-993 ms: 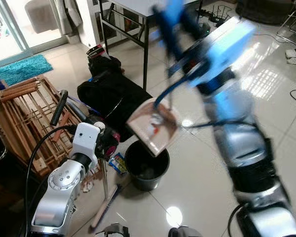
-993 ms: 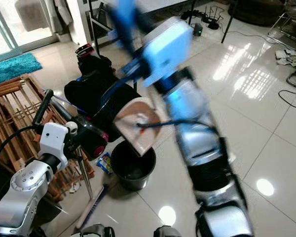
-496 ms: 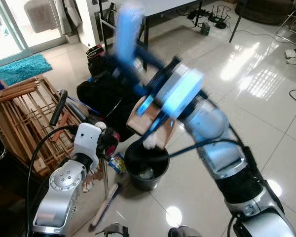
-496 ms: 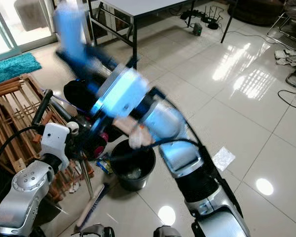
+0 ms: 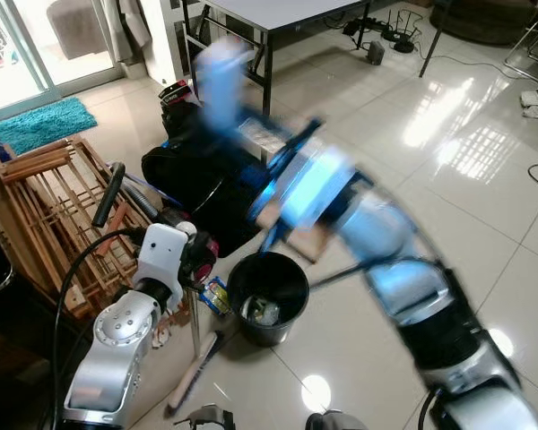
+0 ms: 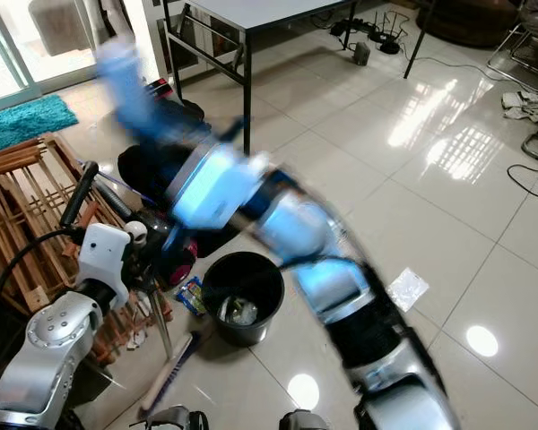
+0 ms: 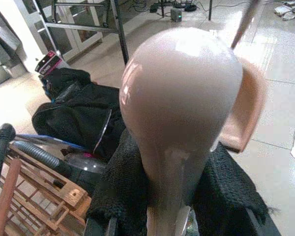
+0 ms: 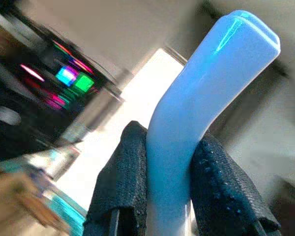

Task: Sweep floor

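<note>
My left gripper (image 5: 194, 257) is shut on the broom's beige handle (image 7: 179, 113), low on the left beside the black bin (image 5: 269, 333). The broom's shaft runs down to its brush head (image 5: 194, 372) on the tiles. My right gripper (image 8: 169, 162) is shut on the dustpan's blue handle (image 5: 220, 81). That arm is blurred with motion above the bin. The tan pan (image 5: 300, 240) hangs smeared just over the bin's far rim. Pale litter (image 5: 262, 311) lies inside the bin.
A wooden rack (image 5: 45, 206) and a black bag (image 5: 197, 170) crowd the left side. A black-legged table (image 5: 267, 63) stands behind. A snack packet (image 5: 215, 294) lies by the bin, and a white scrap (image 6: 405, 288) to the right. A teal rug (image 5: 40, 121) lies far left.
My right arm has swung the dustpan from tilted above the bin, its blue handle sweeping leftward. Litter has dropped into the bin. The left arm and broom have stayed put.
</note>
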Controlling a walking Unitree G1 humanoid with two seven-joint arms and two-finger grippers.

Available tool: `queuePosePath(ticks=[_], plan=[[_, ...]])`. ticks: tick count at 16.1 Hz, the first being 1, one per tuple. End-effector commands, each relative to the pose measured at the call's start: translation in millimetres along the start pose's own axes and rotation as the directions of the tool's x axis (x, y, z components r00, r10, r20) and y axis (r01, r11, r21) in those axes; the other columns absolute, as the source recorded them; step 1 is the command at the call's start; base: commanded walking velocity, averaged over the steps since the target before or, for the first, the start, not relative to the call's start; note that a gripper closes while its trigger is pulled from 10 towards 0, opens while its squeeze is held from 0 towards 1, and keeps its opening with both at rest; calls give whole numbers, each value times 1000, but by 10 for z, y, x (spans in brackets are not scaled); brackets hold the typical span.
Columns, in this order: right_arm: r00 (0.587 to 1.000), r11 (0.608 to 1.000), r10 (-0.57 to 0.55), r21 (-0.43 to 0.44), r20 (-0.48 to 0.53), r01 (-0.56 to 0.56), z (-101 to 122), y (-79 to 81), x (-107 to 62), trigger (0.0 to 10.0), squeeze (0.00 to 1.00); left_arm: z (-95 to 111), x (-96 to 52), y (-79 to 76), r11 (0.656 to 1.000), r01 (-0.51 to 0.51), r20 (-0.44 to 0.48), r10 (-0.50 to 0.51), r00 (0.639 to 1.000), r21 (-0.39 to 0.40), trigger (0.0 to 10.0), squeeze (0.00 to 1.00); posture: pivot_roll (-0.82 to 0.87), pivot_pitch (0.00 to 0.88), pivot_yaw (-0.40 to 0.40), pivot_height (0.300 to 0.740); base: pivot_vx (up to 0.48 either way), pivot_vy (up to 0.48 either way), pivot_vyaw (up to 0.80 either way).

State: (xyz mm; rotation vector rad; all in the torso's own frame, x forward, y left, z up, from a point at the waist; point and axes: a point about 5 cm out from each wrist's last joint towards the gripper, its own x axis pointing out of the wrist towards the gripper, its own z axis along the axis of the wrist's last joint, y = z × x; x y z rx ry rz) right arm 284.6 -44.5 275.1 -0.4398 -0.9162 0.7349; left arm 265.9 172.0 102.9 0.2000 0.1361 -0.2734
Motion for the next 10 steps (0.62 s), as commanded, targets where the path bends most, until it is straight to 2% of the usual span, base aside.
queuePosePath(ticks=[1, 2, 3, 4, 5, 6, 8, 10], plan=[[987, 988, -143, -61, -68, 139, -19, -355, -94, 10000, 0, 62, 32, -8, 1000, 6, 26, -7, 1000, 27, 10000, 0, -87, 73, 4, 740, 0, 0, 0], [961, 971, -237, -68, -144, 229, -84, -551, -256, 10000, 0, 64, 32, -7, 1000, 6, 25, -7, 1000, 25, 10000, 0, -88, 74, 5, 740, 0, 0, 0], [952, 965, -260, -69, -164, 251, -102, -596, -307, 10000, 0, 66, 32, -5, 1000, 5, 25, -6, 1000, 24, 10000, 0, -88, 74, 5, 740, 0, 0, 0], [860, 903, -429, -123, -277, 411, -220, -807, -669, 10000, 0, 67, 34, -2, 1000, 3, 26, -4, 1000, 24, 10000, 0, -98, 76, 8, 740, 0, 0, 0], [813, 871, -491, -165, -312, 462, -253, -871, -788, 10000, 0, 67, 36, -2, 1000, 3, 26, -3, 1000, 24, 10000, 0, -98, 76, 8, 740, 0, -251, 0], [679, 764, -639, -199, -361, 613, -300, -1001, -1063, 10000, 0, 66, 42, -3, 1000, 1, 26, -2, 1000, 22, 10000, 0, -98, 77, 8, 740, 0, -368, 0], [588, 690, -718, -271, -373, 671, -313, -1086, -1255, 10000, 0, 61, 57, -5, 1000, 0, 22, -1, 1000, 13, 10000, 0, -102, 77, 10, 740, 0, -368, 0], [553, 668, -736, -287, -391, 686, -314, -1087, -1373, 10000, 0, 68, 76, -10, 1000, -3, 23, 3, 1000, 6, 10000, 0, -102, 72, 3, 740, 0, -368, 0]])
